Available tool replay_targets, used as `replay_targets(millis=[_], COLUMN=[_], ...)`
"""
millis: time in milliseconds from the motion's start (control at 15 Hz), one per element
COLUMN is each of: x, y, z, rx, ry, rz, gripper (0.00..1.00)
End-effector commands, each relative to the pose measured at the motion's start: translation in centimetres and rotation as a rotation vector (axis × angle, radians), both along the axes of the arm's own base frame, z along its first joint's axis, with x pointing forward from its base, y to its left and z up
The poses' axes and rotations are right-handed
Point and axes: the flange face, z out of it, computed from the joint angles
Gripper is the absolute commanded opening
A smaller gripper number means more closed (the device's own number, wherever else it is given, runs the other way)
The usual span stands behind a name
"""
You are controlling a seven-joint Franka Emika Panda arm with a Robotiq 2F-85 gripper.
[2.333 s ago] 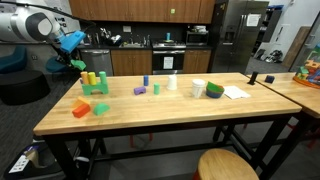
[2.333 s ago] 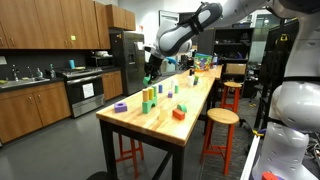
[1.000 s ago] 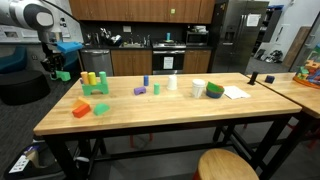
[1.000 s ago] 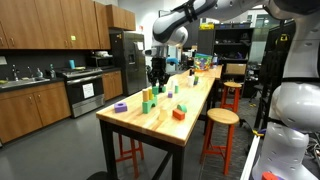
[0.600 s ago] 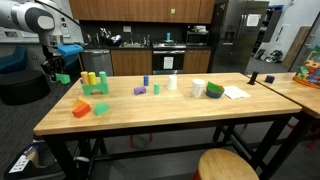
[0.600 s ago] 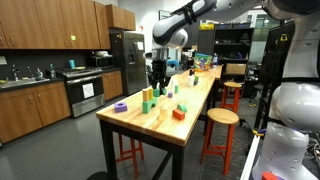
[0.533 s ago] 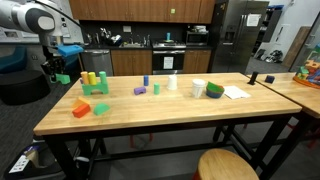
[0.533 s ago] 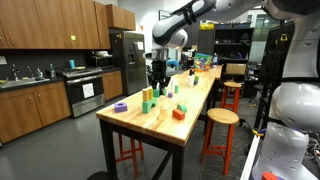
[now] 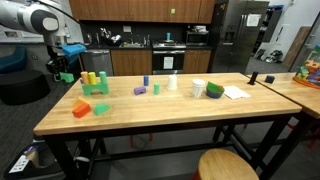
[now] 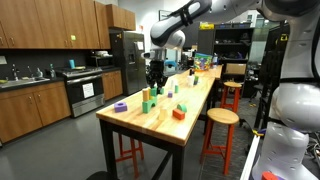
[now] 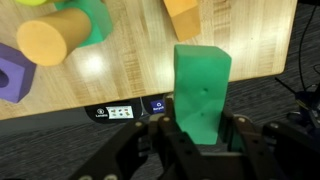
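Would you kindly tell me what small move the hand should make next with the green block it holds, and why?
Probably a short shift in over the table before any lowering. The hand is shut on the green block, and in the wrist view most of the block hangs past the table's edge, over dark floor, so letting go here would likely drop it.

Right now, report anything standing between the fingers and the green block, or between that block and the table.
Nothing visible does. The fingers clamp the green block directly, at the table edge. The wood beside it is bare; the orange block and yellow cylinder lie farther in.
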Motion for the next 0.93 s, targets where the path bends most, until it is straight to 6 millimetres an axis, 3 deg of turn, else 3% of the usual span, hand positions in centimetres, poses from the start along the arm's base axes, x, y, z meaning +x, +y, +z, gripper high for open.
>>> replay_targets(millis=[0,267,867], x=[1.2,2.0,5.3], y=[-0.5,-0.6,0.2], z=[1.5,2.1,0.8], rx=[-0.012,-0.054,-0.104], ry=[-0.031,-0.032,-0.066], rz=[0.015,0.022,0.048], gripper=[0.16,0.16,0.16])
